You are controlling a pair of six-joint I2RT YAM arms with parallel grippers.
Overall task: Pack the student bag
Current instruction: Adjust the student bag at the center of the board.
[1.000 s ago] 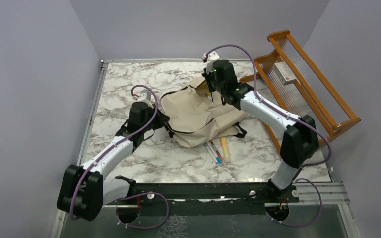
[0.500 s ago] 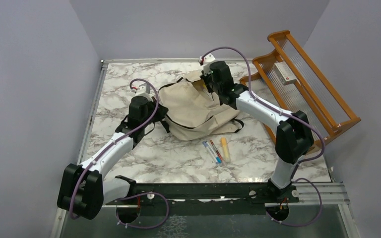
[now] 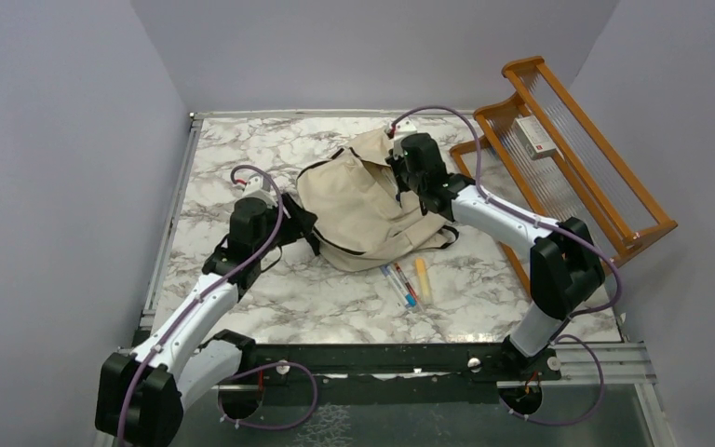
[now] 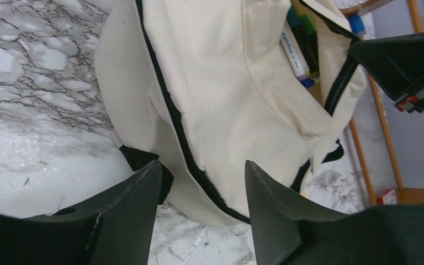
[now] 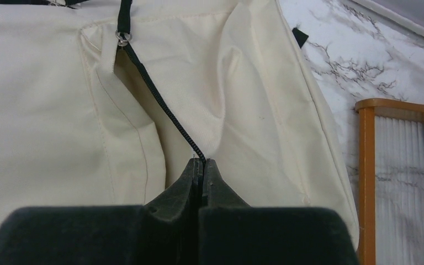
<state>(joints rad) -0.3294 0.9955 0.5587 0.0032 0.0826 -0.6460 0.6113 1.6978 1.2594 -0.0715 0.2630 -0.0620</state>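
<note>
The student bag (image 3: 363, 200), cream fabric with black zippers, lies in the middle of the marble table. My right gripper (image 5: 200, 161) is shut on the bag's black zipper edge, holding its far top corner up (image 3: 397, 168). My left gripper (image 4: 201, 171) stands open at the bag's left lower edge (image 3: 290, 223). The bag's black-trimmed hem (image 4: 199, 165) lies just beyond its fingertips, with nothing pinched between them. In the left wrist view the bag's mouth gapes, and markers (image 4: 295, 52) show inside. Two pens (image 3: 398, 284) and a yellow stick (image 3: 422, 277) lie on the table in front of the bag.
A wooden rack (image 3: 568, 158) leans at the right edge of the table, with a small white box (image 3: 532, 137) on it. Its orange frame (image 5: 367, 182) is close to the right of my right gripper. Grey walls enclose the table at the back and on both sides.
My left gripper has opened, let go of the bag and risen slightly. My right gripper kept its hold and shifted slightly nearer, so the bag's top bunched up.
</note>
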